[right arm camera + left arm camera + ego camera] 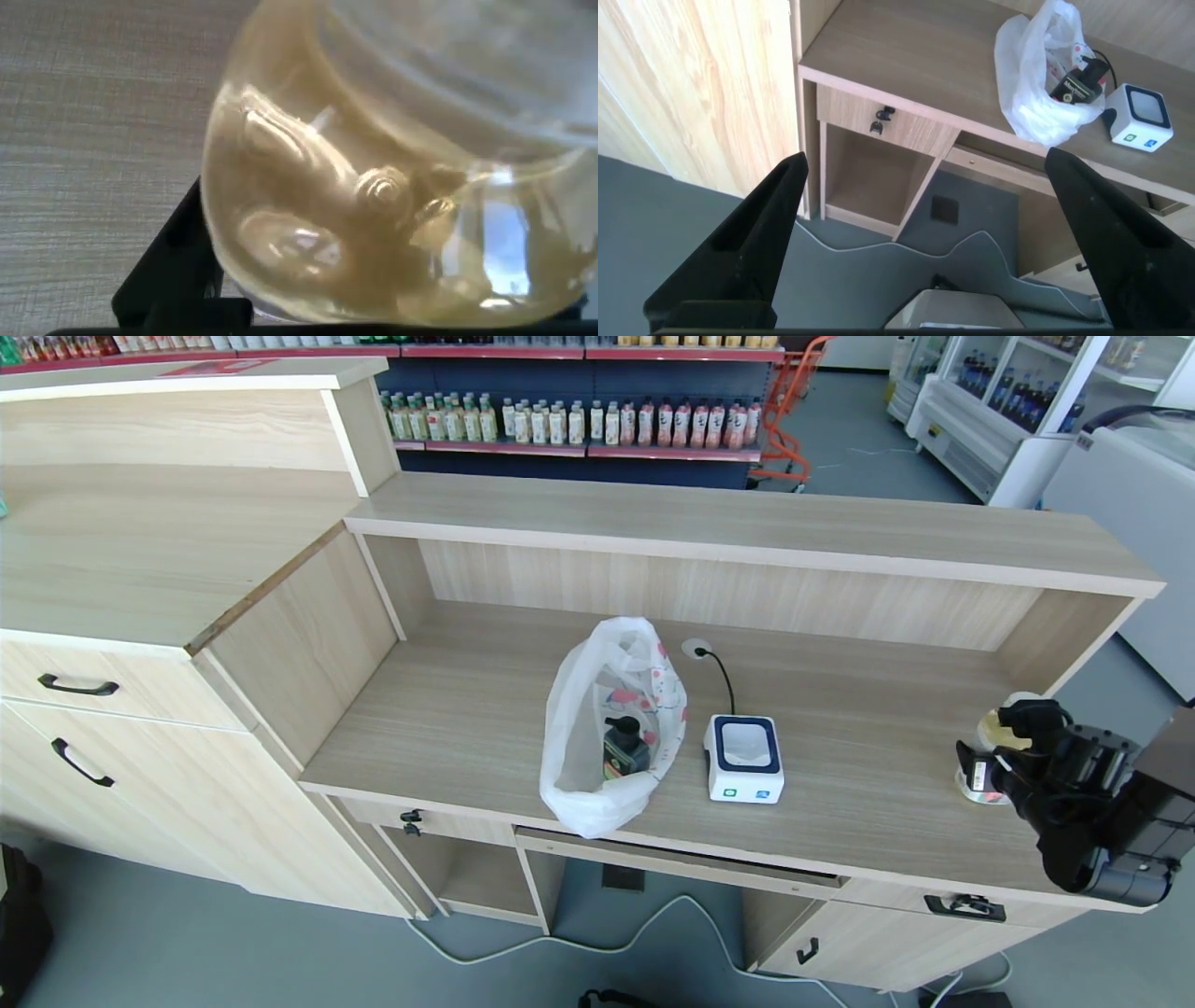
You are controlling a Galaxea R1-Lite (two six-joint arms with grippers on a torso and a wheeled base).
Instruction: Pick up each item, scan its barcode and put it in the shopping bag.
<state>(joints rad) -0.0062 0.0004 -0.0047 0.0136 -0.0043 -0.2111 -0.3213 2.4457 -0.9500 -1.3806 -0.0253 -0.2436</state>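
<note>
The right gripper's [1001,749] jaws clasp the jar [976,758] on the table [467,709], probably to carry it to the scanner [744,758]; the left gripper's [924,159] jaws hang wide open and empty.

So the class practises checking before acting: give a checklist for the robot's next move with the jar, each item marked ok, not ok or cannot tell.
1. Right gripper at the clear glass jar of pale yellow contents: ok.
2. Hold on the jar secure: cannot tell.
3. Jar's barcode side known: cannot tell.
4. White square scanner with blue-rimmed window uncovered: ok.
5. White plastic shopping bag open-mouthed, dark bottle inside: ok.
6. Left gripper open, off the wooden counter: ok.
</note>
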